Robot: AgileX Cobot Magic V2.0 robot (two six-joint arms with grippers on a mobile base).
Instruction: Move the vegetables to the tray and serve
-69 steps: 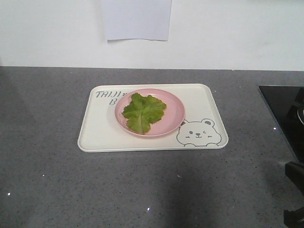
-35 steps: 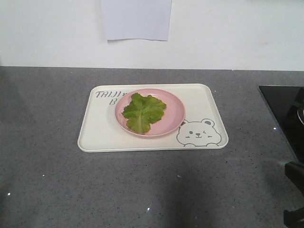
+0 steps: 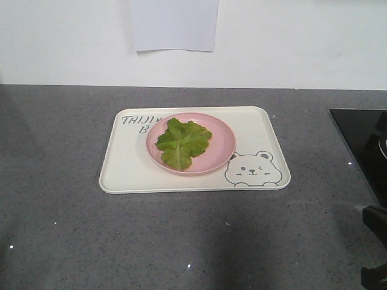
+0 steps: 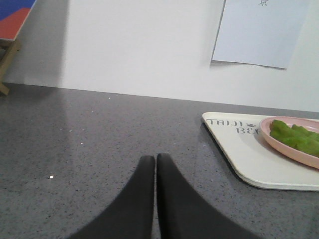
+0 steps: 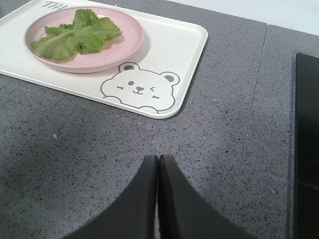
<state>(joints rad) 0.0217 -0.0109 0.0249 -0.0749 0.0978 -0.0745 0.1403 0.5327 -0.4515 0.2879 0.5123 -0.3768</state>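
Note:
A crinkled green lettuce leaf, the vegetables (image 3: 183, 142) (image 5: 77, 34) (image 4: 295, 137), lies on a round pink plate (image 3: 222, 144) (image 5: 127, 42) (image 4: 279, 147). The plate stands on the cream-white tray (image 3: 130, 172) (image 5: 172, 45) (image 4: 244, 154) with the bear face (image 3: 253, 168) (image 5: 139, 89). My left gripper (image 4: 156, 159) is shut and holds nothing, low over the grey counter to the left of the tray. My right gripper (image 5: 158, 159) is shut with nothing in it, over the counter below the tray's bear corner. Only my right gripper shows in the front view.
The grey speckled counter (image 3: 60, 229) runs back to a white wall with a sheet of paper (image 3: 174, 24) (image 4: 261, 30). A black cooktop (image 3: 363, 145) (image 5: 306, 149) lies at the right. A wooden easel leg (image 4: 7, 55) stands far left.

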